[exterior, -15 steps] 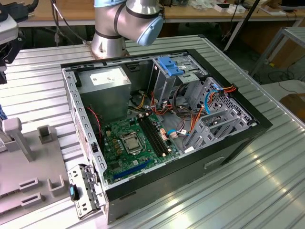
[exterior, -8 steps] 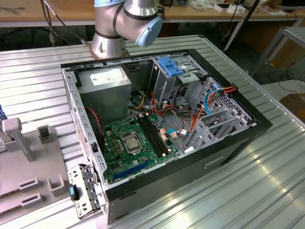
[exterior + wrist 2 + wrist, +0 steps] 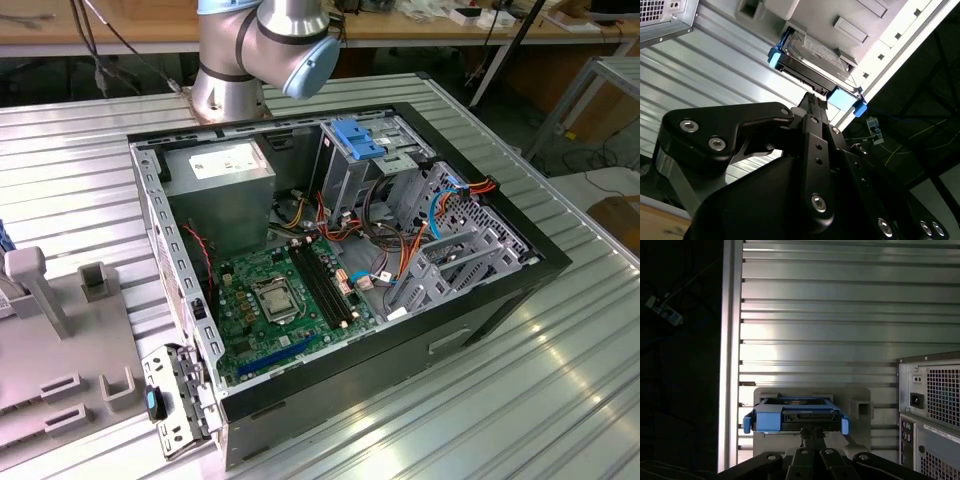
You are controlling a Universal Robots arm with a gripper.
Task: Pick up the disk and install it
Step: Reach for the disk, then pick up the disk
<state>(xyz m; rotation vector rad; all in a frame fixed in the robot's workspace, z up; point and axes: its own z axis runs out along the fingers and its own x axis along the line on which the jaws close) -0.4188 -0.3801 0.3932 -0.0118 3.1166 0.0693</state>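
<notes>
The disk [image 3: 790, 416] is a flat grey drive with a bright blue carrier rail along its sides. It rests in a pale grey holder [image 3: 860, 407] on the ribbed metal table. In the second wrist view the disk [image 3: 815, 55] lies with its connector edge toward my gripper [image 3: 815, 97]. My gripper [image 3: 812, 431] sits right at the middle of that edge, its fingers drawn close together with nothing seen between them. Whether the tips touch the disk is unclear. The open computer case [image 3: 180, 330] lies on the table in the exterior view, with its metal drive cage [image 3: 450, 240] at that view's right.
The case's rear panel [image 3: 930, 405] with vents stands close beside the holder. Inside the case are a grey power-supply box [image 3: 218, 180], a green motherboard [image 3: 280, 300], cables and a blue bracket [image 3: 360, 138]. The table edge [image 3: 730, 365] drops off near the disk. The arm's base [image 3: 265, 50] stands behind the case.
</notes>
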